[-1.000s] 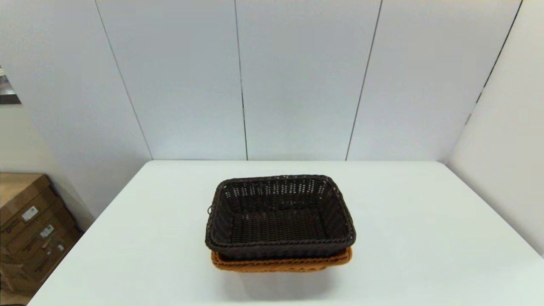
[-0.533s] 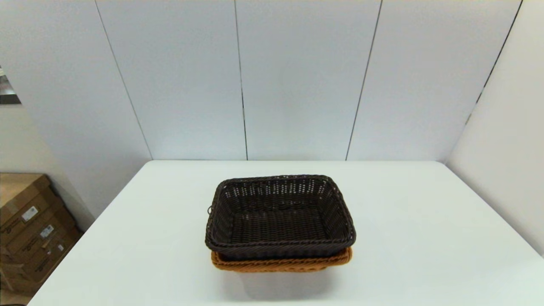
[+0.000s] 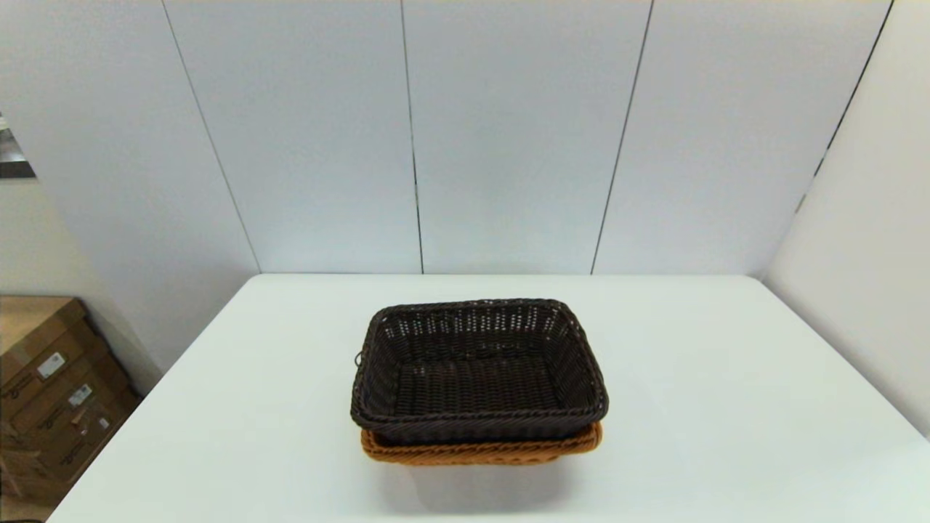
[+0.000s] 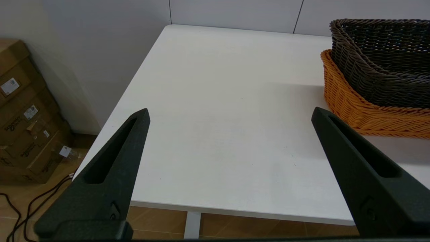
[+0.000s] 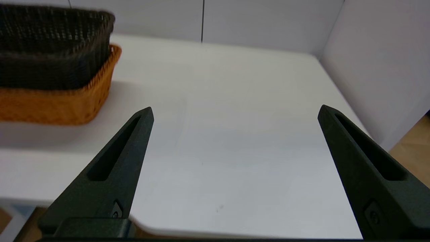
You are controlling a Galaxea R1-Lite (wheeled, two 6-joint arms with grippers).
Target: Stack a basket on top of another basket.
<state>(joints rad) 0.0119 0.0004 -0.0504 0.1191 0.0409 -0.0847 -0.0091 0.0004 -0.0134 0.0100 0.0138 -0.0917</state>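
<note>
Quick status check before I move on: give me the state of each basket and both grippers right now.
dark brown basket: upright, empty, nested in the orange-tan basket, released.
orange-tan basket: upright on the white table, holding the dark basket, only its rim and wall showing.
left gripper: open, holding nothing, pulled back near the table's left edge, apart from the baskets.
right gripper: open, holding nothing, pulled back on the baskets' right side.
</note>
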